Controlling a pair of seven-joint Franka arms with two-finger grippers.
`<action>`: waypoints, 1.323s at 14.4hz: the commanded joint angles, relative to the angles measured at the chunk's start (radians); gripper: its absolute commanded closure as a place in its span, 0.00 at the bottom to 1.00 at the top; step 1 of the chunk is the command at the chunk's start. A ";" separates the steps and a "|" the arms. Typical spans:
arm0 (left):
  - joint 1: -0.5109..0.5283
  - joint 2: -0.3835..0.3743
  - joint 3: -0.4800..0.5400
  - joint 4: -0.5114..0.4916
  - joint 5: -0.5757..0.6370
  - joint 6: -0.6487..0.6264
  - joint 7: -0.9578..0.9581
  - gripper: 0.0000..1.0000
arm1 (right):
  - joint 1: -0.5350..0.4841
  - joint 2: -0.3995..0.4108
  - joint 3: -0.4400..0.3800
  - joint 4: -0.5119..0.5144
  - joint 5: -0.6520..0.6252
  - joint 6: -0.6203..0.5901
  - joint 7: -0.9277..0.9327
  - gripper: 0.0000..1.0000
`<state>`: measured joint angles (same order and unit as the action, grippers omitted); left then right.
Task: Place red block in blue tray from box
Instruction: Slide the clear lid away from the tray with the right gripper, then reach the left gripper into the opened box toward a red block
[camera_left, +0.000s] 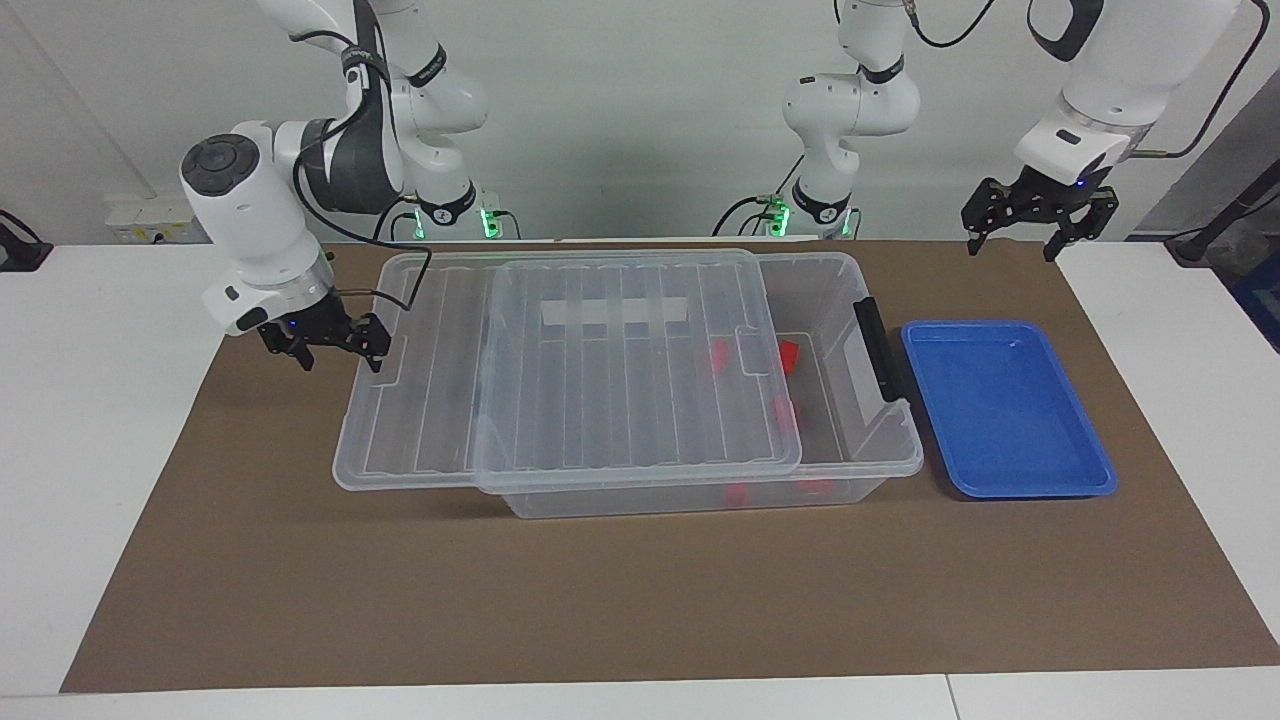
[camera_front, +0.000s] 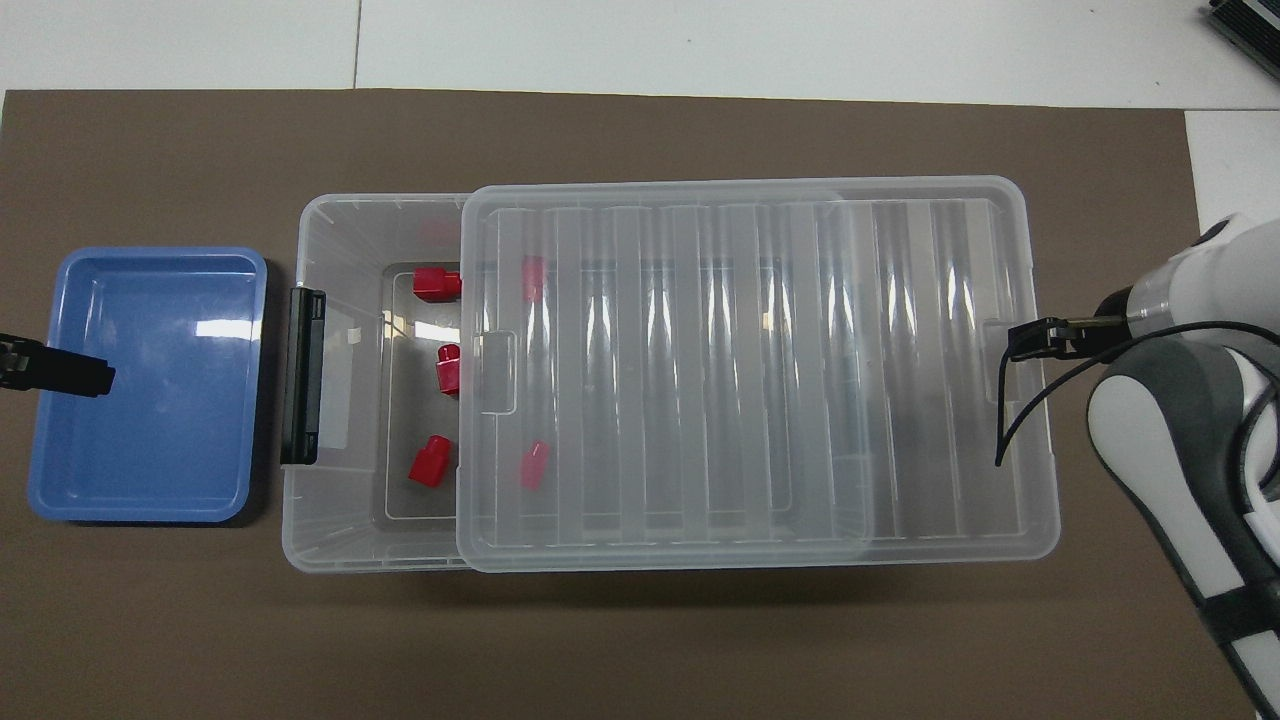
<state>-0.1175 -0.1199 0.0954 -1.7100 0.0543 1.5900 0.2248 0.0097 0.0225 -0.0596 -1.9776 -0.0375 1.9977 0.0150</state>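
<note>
The clear box sits mid-table, its black handle facing the blue tray. Its ribbed lid lies slid off toward the right arm's end. Three red blocks lie uncovered on the box floor at the handle end, and more red shows blurred through the lid. My right gripper is open, one finger against the lid's end rim. My left gripper waits open in the air, its tip over the tray.
A brown mat covers the table under everything, with white tabletop at both ends. The lid overhangs the box at the right arm's end. The blue tray holds nothing.
</note>
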 joint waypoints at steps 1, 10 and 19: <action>0.001 -0.014 -0.003 -0.016 0.010 0.011 -0.013 0.00 | -0.030 -0.015 0.007 0.005 -0.021 -0.028 -0.027 0.00; -0.059 -0.012 -0.013 -0.019 0.010 0.042 -0.277 0.00 | -0.071 -0.021 0.007 0.010 -0.039 -0.043 -0.052 0.00; -0.183 -0.044 -0.017 -0.126 0.010 0.158 -0.554 0.00 | -0.112 -0.021 0.007 0.010 -0.039 -0.043 -0.104 0.00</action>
<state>-0.2826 -0.1221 0.0698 -1.7610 0.0543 1.6865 -0.2774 -0.0770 0.0139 -0.0614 -1.9688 -0.0604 1.9729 -0.0633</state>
